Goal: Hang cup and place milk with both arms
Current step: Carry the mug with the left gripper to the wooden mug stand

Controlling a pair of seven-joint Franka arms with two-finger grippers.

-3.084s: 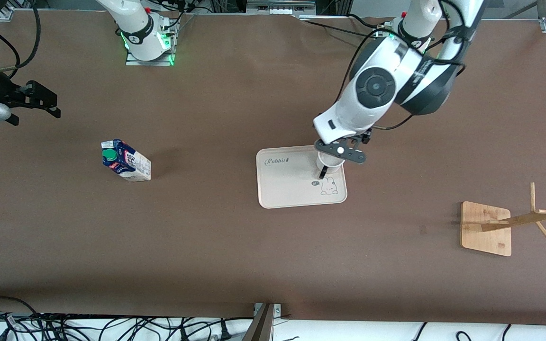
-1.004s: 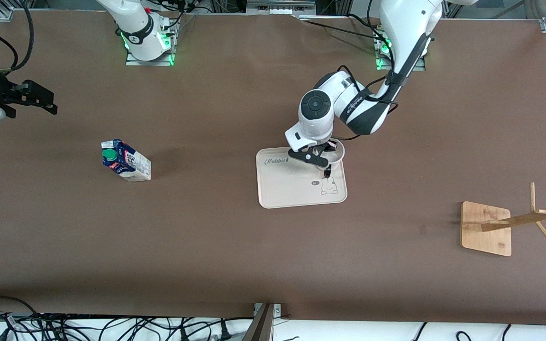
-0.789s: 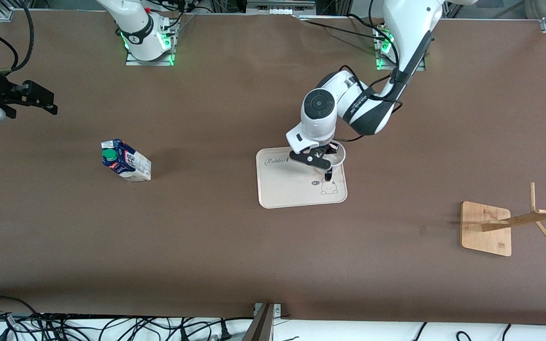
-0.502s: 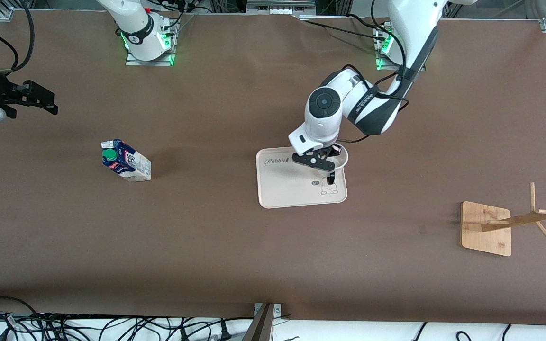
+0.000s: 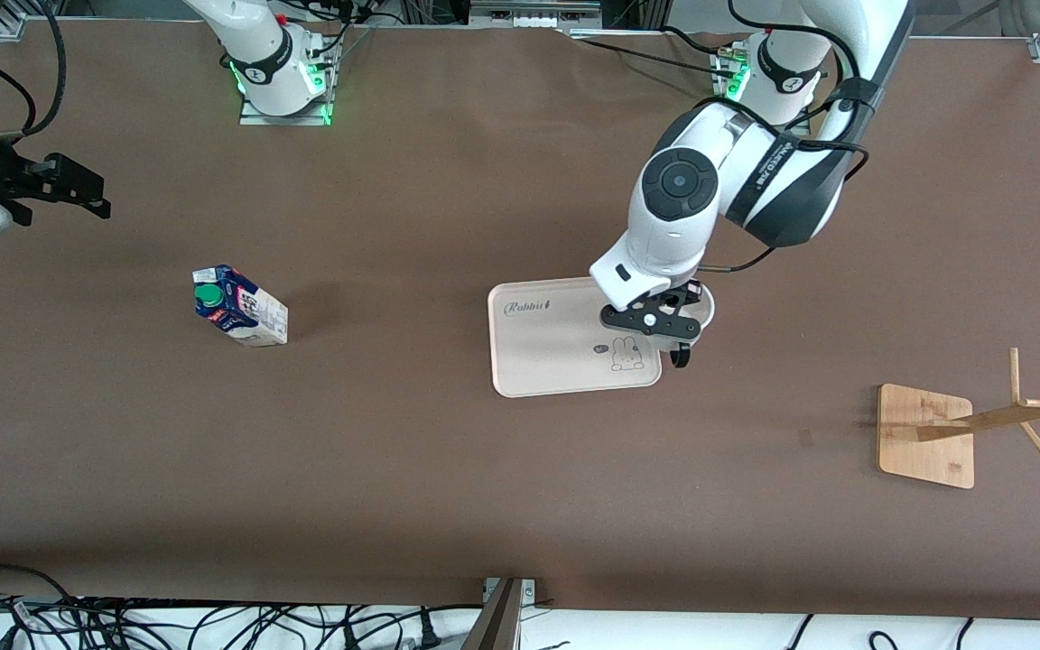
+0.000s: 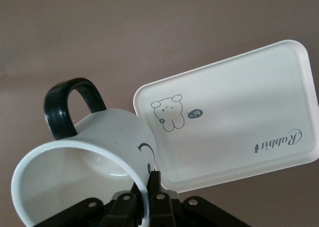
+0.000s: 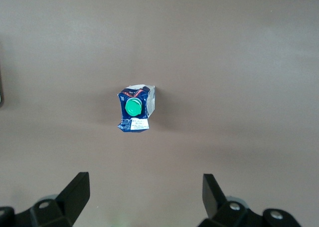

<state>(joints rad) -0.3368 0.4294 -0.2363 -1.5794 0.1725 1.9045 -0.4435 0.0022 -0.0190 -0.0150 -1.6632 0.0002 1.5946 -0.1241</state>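
— What do we have over the tray's edge here?

— Our left gripper (image 5: 675, 336) is clamped on the rim of the cup (image 6: 82, 174), one finger inside the mouth and one outside, as the left wrist view shows. The cup hangs tilted in the air, clear of the tray (image 5: 538, 361), over its edge toward the left arm's end of the table. We judge the rim grip is chosen to leave the black loop handle (image 6: 67, 105) free, since that is the part that has to go over a peg.

— And where is it headed?

— Most likely the wooden rack (image 5: 953, 433), which stands well apart from the tray, nearer the front camera and at the left arm's end of the table. The cup is not yet hung.

— How is the left arm set?

— It reaches from its base out toward the middle of the table, elbow bent and high, wrist turned down over the tray's corner.

— And our other arm?

— The right gripper (image 5: 78, 194) waits in the air at the right arm's end of the table, fingers (image 7: 75, 194) spread wide apart, holding nothing. The right wrist view looks straight down on the milk (image 5: 238, 307), which stands untouched on the bare tabletop, well apart from the tray. We read that as the right arm poised for its own pick.
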